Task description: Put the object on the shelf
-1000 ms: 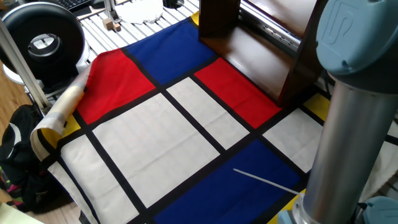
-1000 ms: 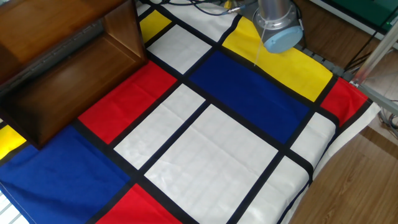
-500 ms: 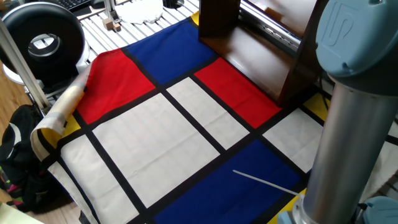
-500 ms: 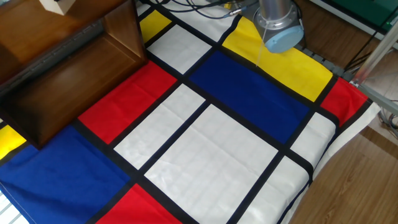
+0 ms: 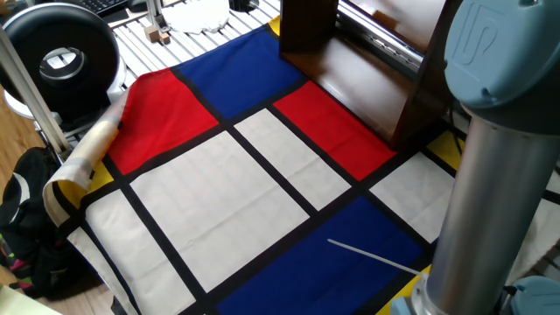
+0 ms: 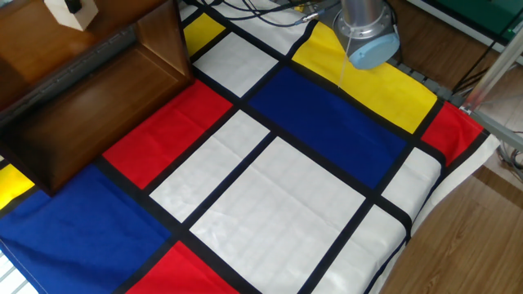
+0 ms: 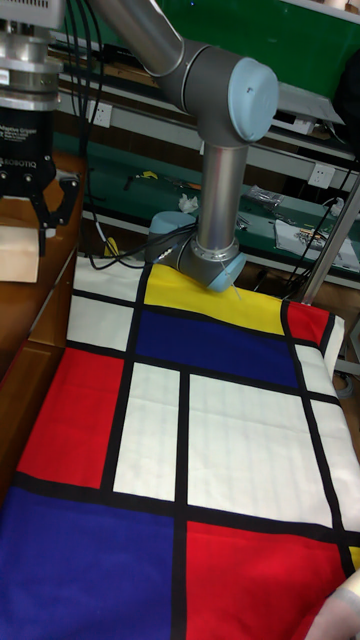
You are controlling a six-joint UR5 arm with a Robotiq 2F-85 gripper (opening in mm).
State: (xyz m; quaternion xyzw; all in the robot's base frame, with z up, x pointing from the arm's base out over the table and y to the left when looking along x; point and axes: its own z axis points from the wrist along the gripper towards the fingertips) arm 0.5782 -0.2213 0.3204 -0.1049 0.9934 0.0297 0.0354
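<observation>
The object (image 7: 18,256), a pale tan wooden cube, hangs at the left edge of the tall fixed view with my gripper (image 7: 20,226) shut on it from above; one black finger (image 7: 46,212) shows on its right side. In the other fixed view the object (image 6: 69,11) sits at the top left, right over the top board of the shelf (image 6: 90,77), with only a dark bit of finger above it. I cannot tell whether cube and board touch. The shelf (image 5: 350,66) is dark brown and glossy, and the gripper is out of sight there.
A cloth of red, blue, white and yellow panels (image 6: 278,188) covers the table. The arm's base (image 6: 368,37) stands at its far edge, and its grey column (image 5: 490,184) fills the right. A black round device (image 5: 59,52), tiny wooden blocks (image 5: 157,33) and a black bag (image 5: 26,219) lie beyond the cloth.
The cube has come down into the other fixed view: absent a second ago, at the top edge half a second ago, now lower over the shelf's top board.
</observation>
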